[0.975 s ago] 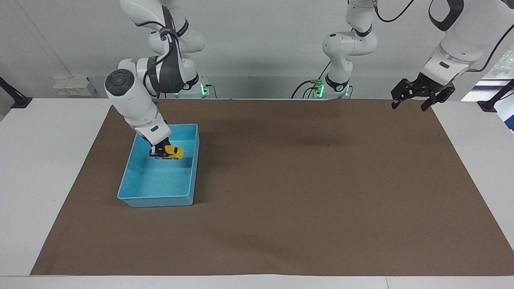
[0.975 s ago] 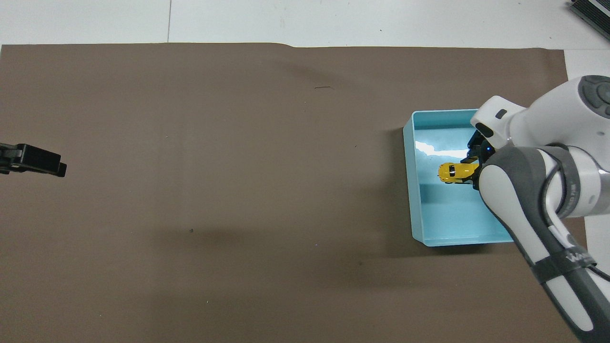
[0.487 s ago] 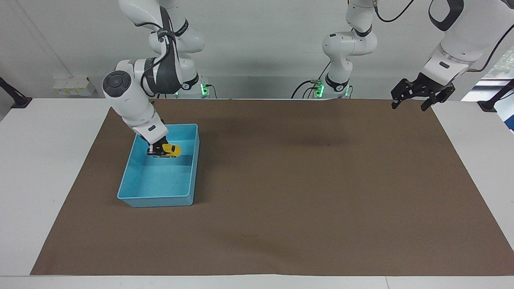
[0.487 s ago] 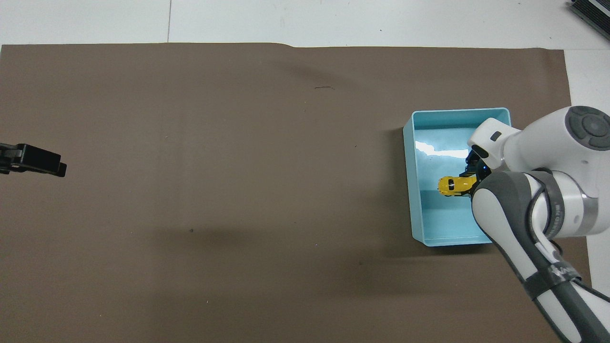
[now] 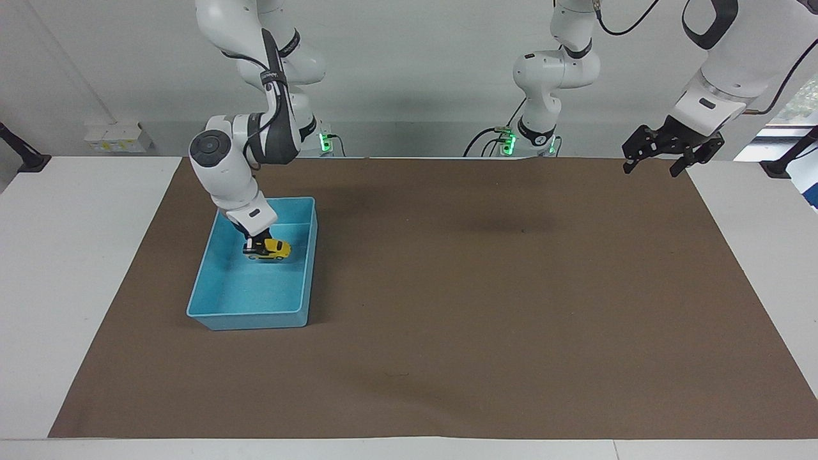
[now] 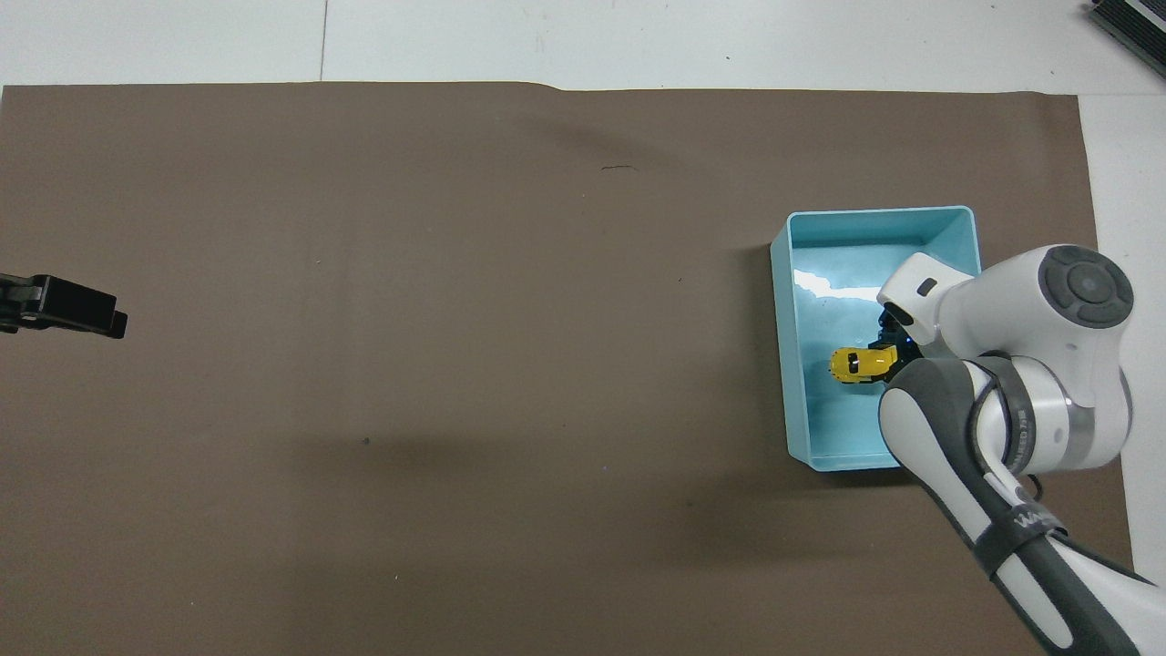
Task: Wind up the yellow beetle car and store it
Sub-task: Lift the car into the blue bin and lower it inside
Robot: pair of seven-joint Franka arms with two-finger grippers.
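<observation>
Yellow beetle car (image 5: 273,247) in right gripper (image 5: 254,245)

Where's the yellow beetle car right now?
The yellow beetle car is inside the light blue bin at the right arm's end of the table, gripped by the right tool low over the bin's floor.

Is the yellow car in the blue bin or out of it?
In: the yellow beetle car sits within the blue bin walls, right gripper holding it.
</observation>
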